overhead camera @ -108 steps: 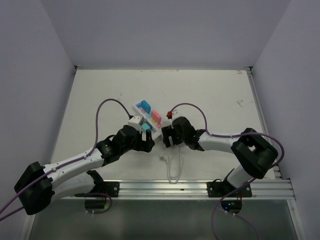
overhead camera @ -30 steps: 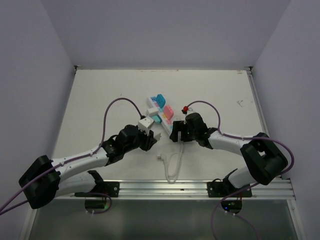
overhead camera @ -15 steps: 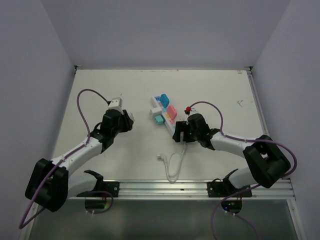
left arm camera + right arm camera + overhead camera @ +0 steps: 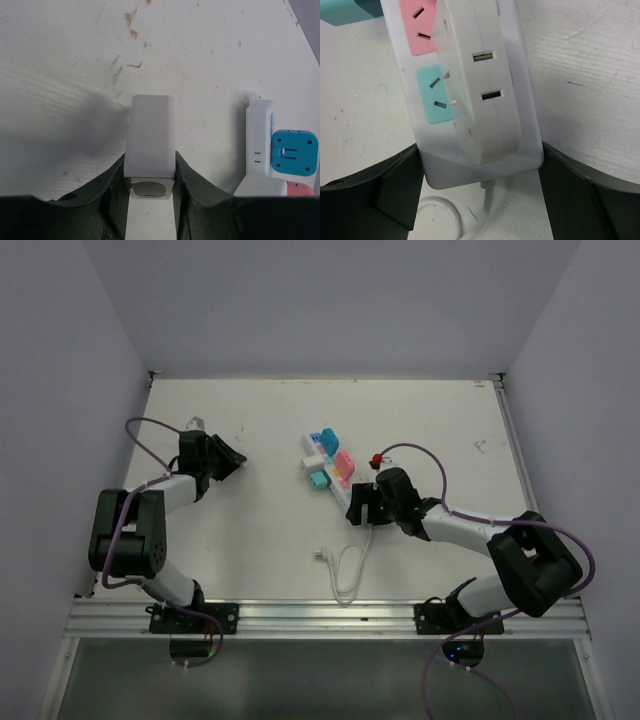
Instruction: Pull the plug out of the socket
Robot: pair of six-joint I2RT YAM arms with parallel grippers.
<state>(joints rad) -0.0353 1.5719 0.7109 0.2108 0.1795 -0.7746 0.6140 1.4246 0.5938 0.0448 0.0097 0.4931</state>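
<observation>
A white block-shaped plug (image 4: 150, 135) is clamped between the jaws of my left gripper (image 4: 150, 172), low over the bare table. It is well apart from the socket (image 4: 260, 137), which shows at the right of the left wrist view. From above, the left gripper (image 4: 228, 462) is at the table's far left and the socket (image 4: 330, 468) lies mid-table. My right gripper (image 4: 479, 155) straddles the socket's (image 4: 520, 145) cord end, a finger pressed against each long side. A white adapter (image 4: 480, 90) sits plugged in beside a teal outlet face (image 4: 432, 95).
A blue block (image 4: 294, 152) and a pink one (image 4: 343, 462) are on the socket. Its thin white cord (image 4: 345, 570) loops toward the front rail (image 4: 330, 615). Grey walls close in the table on three sides.
My left arm has swung from beside the socket to the table's far left, carrying the white plug with it. The right gripper has stayed on the socket's end.
</observation>
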